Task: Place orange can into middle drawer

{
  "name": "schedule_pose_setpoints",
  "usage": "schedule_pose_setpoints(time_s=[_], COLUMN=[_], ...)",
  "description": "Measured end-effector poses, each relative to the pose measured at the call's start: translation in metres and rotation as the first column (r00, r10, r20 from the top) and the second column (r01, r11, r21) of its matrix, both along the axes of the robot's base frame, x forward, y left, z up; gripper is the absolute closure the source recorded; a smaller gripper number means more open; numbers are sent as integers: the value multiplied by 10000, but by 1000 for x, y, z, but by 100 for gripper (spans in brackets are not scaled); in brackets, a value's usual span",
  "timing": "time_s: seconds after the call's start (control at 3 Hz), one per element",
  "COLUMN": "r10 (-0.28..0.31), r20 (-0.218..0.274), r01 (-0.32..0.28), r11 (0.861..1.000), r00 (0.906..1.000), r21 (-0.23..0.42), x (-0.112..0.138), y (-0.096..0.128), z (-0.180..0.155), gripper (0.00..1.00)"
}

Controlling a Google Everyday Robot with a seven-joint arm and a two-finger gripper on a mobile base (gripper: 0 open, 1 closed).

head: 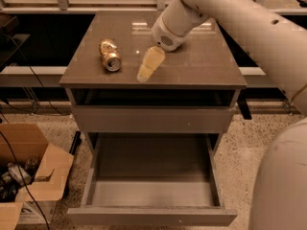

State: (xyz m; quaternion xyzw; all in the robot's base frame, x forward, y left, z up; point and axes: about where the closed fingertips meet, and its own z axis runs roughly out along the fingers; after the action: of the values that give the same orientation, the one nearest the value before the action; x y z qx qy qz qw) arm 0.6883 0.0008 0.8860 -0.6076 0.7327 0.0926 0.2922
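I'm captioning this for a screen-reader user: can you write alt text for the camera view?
A dented orange can lies on its side on the grey cabinet top, and the robot's gripper hovers just to the right of it in the picture, not touching it. Below, the middle drawer is pulled open, and a cardboard box sits on the floor at left.

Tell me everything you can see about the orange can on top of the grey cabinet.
The orange can is a small, shiny golden-orange metal drink can with dented sides. It lies on its side on the cabinet top, toward the left of the view, with its silver-rimmed end turned toward the camera. Only the cabinet top touches it. The pincer hangs just to the can's right in the view, apart from it, pointing down at the surface.
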Motion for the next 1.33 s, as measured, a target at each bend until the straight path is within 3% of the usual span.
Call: schedule_pose_setpoints(time_s=[0.67,1.33], r10=[517,747], r20=[-148,-137], r01=[-499,-707], r11=[9931,9792], r00=[9986,9971], r21=[1060,1899], x=[44,81], y=[68,118], z=[-22,-37], gripper=[0,0])
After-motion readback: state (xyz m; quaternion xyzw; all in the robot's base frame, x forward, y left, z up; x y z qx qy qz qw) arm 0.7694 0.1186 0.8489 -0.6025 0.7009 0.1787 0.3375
